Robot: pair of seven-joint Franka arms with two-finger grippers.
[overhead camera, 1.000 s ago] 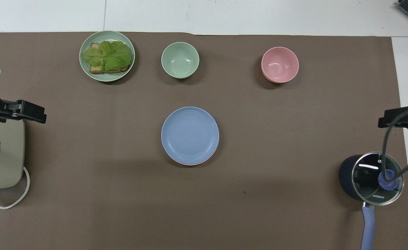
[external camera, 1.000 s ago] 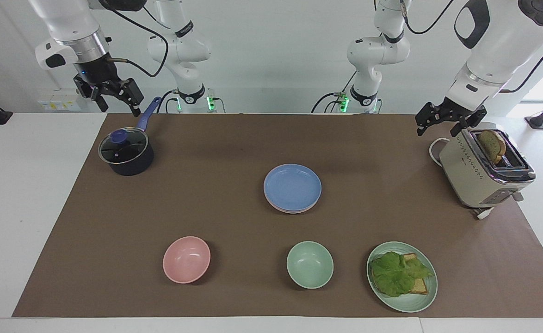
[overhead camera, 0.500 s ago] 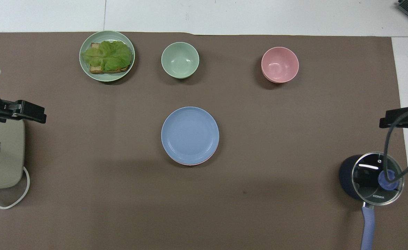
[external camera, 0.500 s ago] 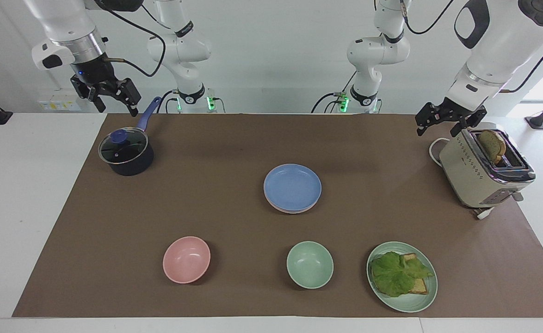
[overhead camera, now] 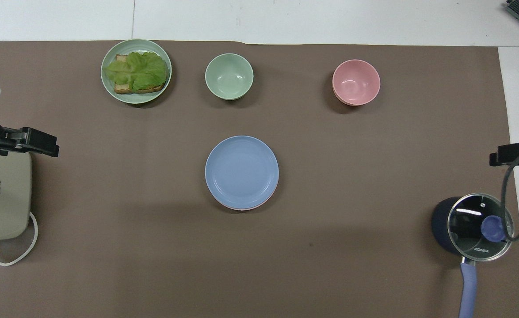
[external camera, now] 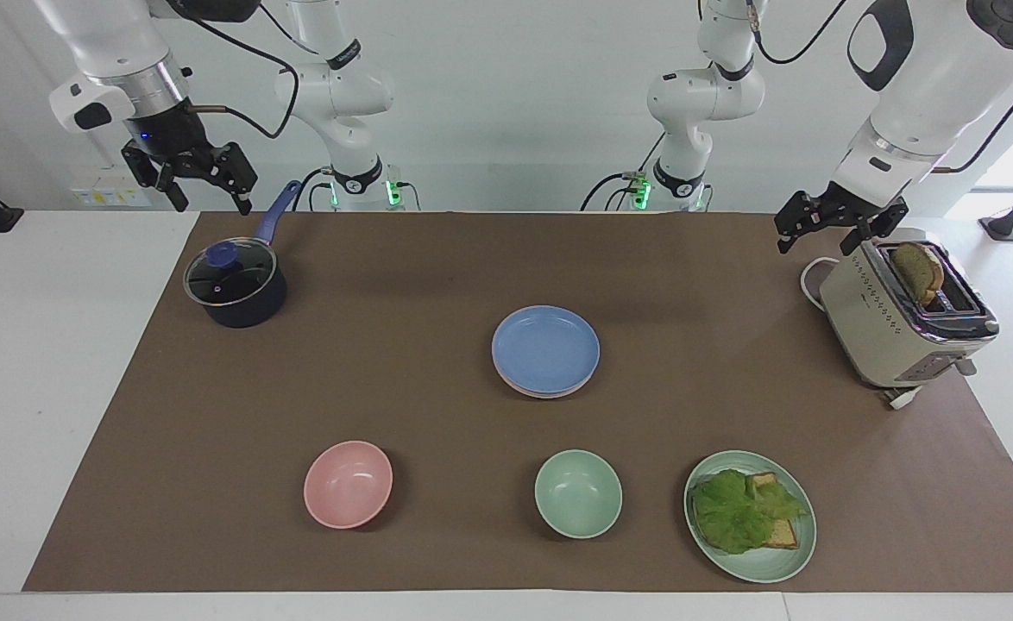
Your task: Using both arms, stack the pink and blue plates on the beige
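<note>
Brown matting (external camera: 437, 259) covered the white table. The right gripper (external camera: 187, 177) was held spread and empty above the saucepan (external camera: 235, 289); the left gripper (external camera: 834, 222), also spread and empty, was held above the toaster (external camera: 899, 323). The blue plate (external camera: 545, 349) was seen stacked mid-mat, well apart from both, a pink plate (overhead camera: 242, 207) rim showing beneath; beige could not be made out.

2 glossy white jointed arms, black bands at the joints, looping black cables, green lights at the bases; the right end effector (external camera: 202, 184) and left end effector (external camera: 826, 228) are black claws below silver wrist rings
</note>
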